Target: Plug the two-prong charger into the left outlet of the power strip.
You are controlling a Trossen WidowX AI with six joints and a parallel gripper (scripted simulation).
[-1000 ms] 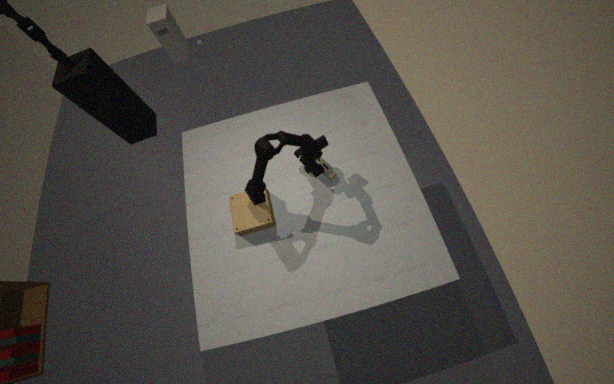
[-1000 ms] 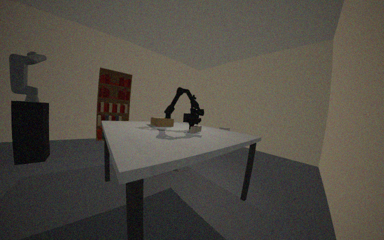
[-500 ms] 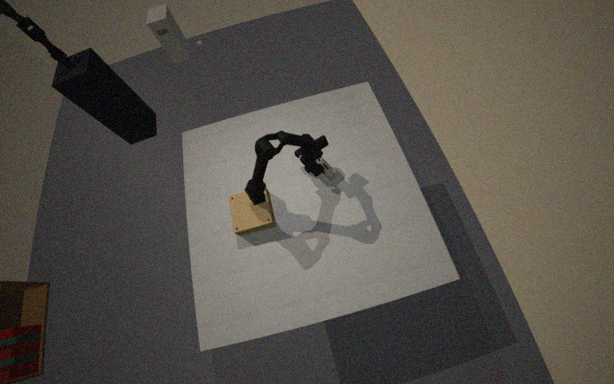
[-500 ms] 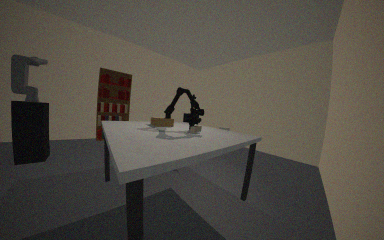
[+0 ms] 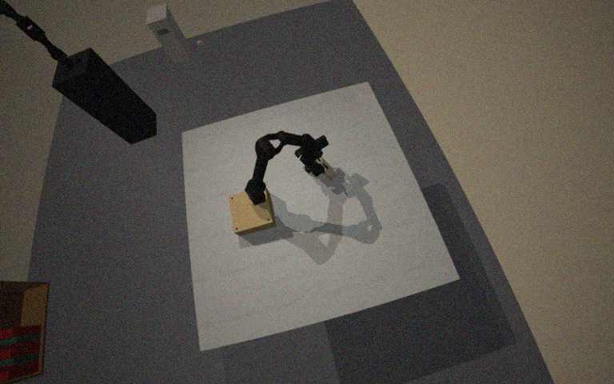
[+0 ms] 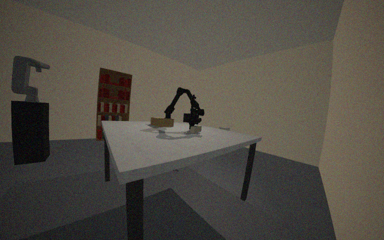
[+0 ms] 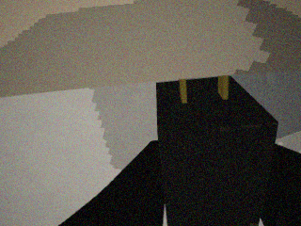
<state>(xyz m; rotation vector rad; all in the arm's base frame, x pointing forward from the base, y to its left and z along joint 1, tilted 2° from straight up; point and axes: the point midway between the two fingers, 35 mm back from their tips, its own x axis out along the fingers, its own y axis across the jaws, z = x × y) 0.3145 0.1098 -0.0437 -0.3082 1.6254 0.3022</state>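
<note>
Exterior: pale block (image 6: 195, 129) beside hand (image 5: 320, 168) (image 6: 191, 124).

Likely robotics lab; tabletop arm (image 5: 264, 148) (image 6: 176, 99), second arm (image 5: 30, 28) (image 6: 21, 75) on pedestal (image 5: 106, 97) (image 6: 30, 133).

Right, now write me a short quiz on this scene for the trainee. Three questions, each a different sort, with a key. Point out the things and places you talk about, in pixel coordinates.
1. True or false: the gripper (image 5: 323, 166) (image 6: 190, 126) (image 7: 198, 146) is shut on the black charger (image 7: 213, 165).

2. Multiple choice: what does the black arm (image 5: 260, 170) (image 6: 174, 102) on the white table (image 5: 253, 290) (image 6: 158, 150) stand on?
A) a red tray
B) a tan block (image 5: 249, 216) (image 6: 161, 122)
C) a glass bowl

3. Fill in the blank: in the wrist view, the charger's two yellowish prongs (image 7: 223, 87) point toward the pale ____.

Key: 1. True; 2. B; 3. power strip (image 5: 333, 174) (image 6: 195, 129) (image 7: 118, 47)
</note>
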